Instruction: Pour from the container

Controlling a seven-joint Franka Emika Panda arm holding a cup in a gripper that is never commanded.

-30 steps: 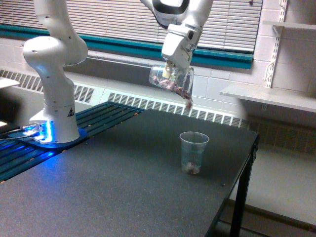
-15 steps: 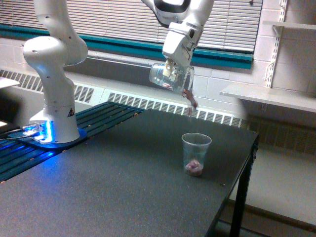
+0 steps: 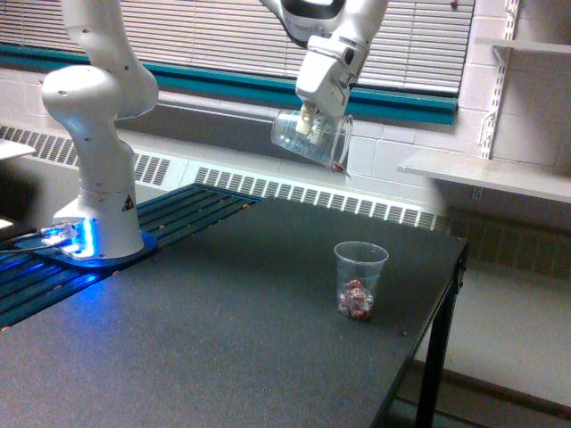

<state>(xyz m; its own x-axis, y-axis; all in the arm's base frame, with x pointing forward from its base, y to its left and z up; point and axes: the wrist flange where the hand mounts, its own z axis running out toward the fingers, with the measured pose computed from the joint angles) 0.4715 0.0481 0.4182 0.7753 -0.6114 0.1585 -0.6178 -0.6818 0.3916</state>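
My end effector (image 3: 308, 123) grasps the tipped, nearly empty wide clear plastic handled container (image 3: 310, 140); next, I judge, comes righting it above the small tapered clear cup (image 3: 360, 280).

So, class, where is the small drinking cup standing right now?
In the exterior view, the drinking cup stands upright on the dark table, toward the view's right near the table's edge, below and slightly right of the tilted container held in the air.

Behind me, closed blinds (image 3: 205, 36) hang over a teal band (image 3: 223, 85) on a white block wall (image 3: 406, 152). A radiator grille (image 3: 303, 194) runs below. White shelves (image 3: 500, 174) sit at the exterior view's right, beside the dark counter (image 3: 223, 339).
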